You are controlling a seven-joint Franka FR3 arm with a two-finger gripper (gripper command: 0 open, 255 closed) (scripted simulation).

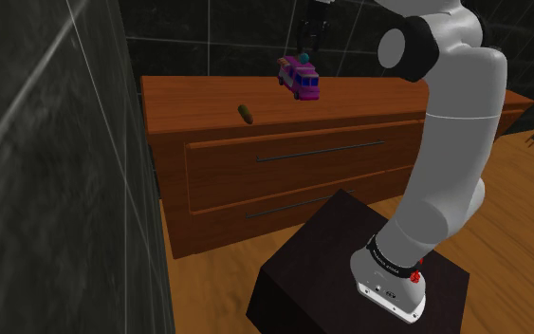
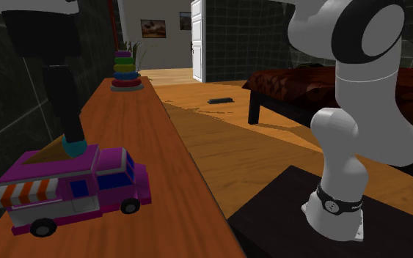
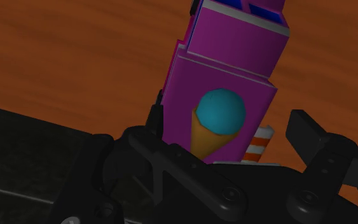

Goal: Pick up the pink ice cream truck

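The truck (image 1: 300, 78) stood upright on its wheels on the dresser (image 1: 208, 100), toward the back of the top and near the dark tiled wall (image 1: 46, 142). Its body was pink and magenta with blue windows. It had an orange-and-white striped awning on one side, and a cone (image 3: 215, 124) with a blue scoop lay on the roof.

The end effector (image 3: 228, 119) hung right over the truck, released. In the wrist view its fingers stood well apart, with the cone and the rear of the roof between them. One finger (image 3: 155, 118) sat close against the truck's side, though contact could not be told. The other stood clear, beyond the awning. In the second exterior view a black finger reached down to roof level just beside the scoop. All the wheels rested on the wood.

A small brown thing (image 1: 245, 114) lay nearer the dresser's front edge, apart from the truck and toward the shoulder view's left. A ring stacker (image 2: 126, 73) stood at the far end of the top in the second exterior view. The stand (image 1: 350, 275) sat on the wooden floor before the two drawers. Beyond were a bed (image 2: 300, 84) with a dark red cover, a white door (image 2: 201, 37), a framed picture (image 2: 153, 28), and a small dark flat thing (image 2: 219, 100) on the floor.
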